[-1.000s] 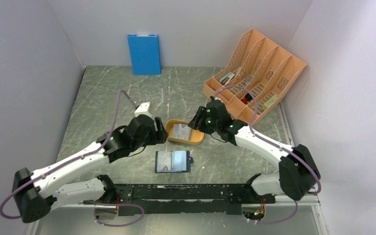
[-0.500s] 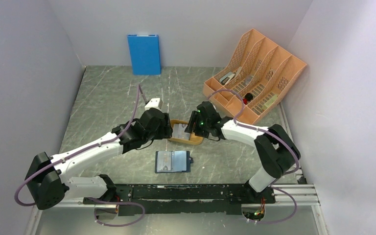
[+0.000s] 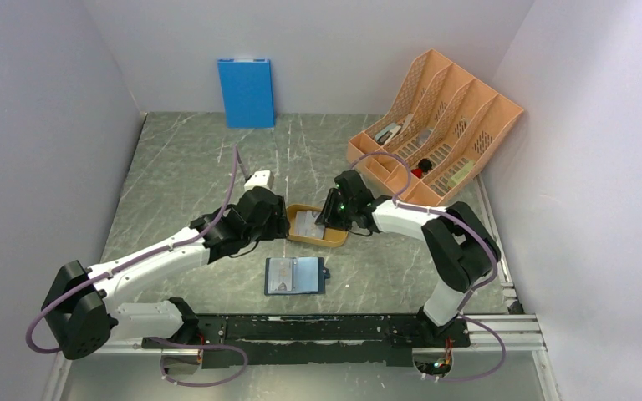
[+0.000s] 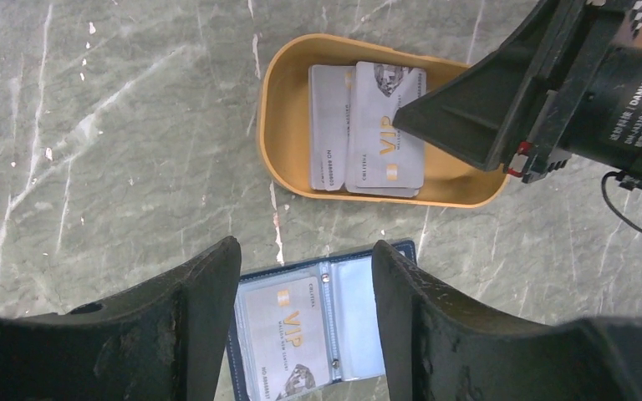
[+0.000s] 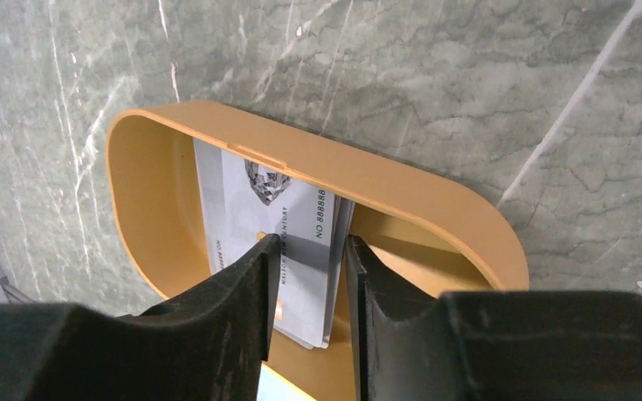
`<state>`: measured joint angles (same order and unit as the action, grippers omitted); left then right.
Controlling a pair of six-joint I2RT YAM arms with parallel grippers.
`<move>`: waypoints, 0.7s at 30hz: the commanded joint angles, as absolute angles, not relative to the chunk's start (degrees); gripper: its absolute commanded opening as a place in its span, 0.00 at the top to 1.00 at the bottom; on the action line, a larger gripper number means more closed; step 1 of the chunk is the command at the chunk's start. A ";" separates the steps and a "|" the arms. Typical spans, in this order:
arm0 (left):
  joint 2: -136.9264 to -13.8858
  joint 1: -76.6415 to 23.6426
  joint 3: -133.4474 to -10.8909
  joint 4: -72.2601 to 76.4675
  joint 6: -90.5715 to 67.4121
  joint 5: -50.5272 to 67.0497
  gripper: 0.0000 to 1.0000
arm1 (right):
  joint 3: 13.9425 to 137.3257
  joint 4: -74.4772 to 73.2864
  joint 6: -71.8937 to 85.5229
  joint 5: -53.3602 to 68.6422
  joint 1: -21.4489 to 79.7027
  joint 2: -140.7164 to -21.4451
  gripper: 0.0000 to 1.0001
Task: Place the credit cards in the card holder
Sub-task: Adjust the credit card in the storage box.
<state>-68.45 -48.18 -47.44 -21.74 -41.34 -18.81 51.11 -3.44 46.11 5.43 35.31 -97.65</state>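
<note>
Grey cards overlapped in orange tray, right gripper tip over them; open wallet beside tray, one card pocketed.

left arm at 8 o'clock, right arm at 4: white links, black joints, purple cables; left gripper looks scuffed.

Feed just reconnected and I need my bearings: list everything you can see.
table: one, green marble, under everything
tray: one, orange, table centre
cards: at least two, grey, overlapping in tray
wallet: one, navy, open flat, on near side of tray
stowed card: one, grey, wallet's left pocket
panel: one, blue, leaning on back wall
file rack: one, orange, back right; holds small items, too small to name
left gripper: one, black, open and empty, by tray's left end
right gripper: one, black, jaws slightly apart, tips down in tray over cards
</note>
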 commanded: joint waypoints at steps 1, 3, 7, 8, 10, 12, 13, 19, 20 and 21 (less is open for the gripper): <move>-67.34 -47.71 -46.59 -20.73 -41.35 -18.48 0.37 | 49.83 -3.10 45.70 5.48 34.30 -97.65 0.66; -67.25 -47.72 -46.50 -20.83 -41.46 -18.63 0.37 | 48.92 -2.35 45.98 6.06 33.91 -97.22 0.72; -66.90 -47.64 -46.15 -20.93 -41.63 -18.68 0.37 | 46.95 -0.82 46.40 7.13 33.17 -95.96 0.78; -66.86 -47.57 -46.07 -20.96 -41.63 -18.64 0.37 | 46.61 -0.51 46.48 7.38 33.07 -95.62 0.80; -66.88 -47.63 -46.05 -21.08 -41.77 -18.48 0.38 | 45.97 -0.26 46.65 7.91 32.83 -95.01 0.82; -66.87 -47.63 -46.05 -21.24 -41.86 -18.38 0.38 | 45.37 0.90 46.90 8.44 32.67 -94.42 0.83; -66.78 -47.64 -45.98 -21.27 -41.95 -18.40 0.38 | 45.21 1.49 47.05 8.77 32.62 -94.05 0.84; -66.20 -47.57 -45.49 -21.28 -42.20 -18.31 0.38 | 44.45 2.56 47.07 10.35 32.12 -92.87 0.72; -66.13 -47.63 -45.38 -21.27 -42.25 -18.28 0.38 | 44.47 2.37 46.98 10.64 32.03 -92.96 0.67; -66.03 -47.59 -45.23 -21.27 -42.27 -18.28 0.38 | 44.55 2.31 46.95 10.71 31.93 -93.05 0.63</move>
<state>-67.40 -48.03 -46.09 -21.93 -41.71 -18.79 45.43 2.72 47.68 9.74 32.56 -93.93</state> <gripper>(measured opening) 0.623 0.293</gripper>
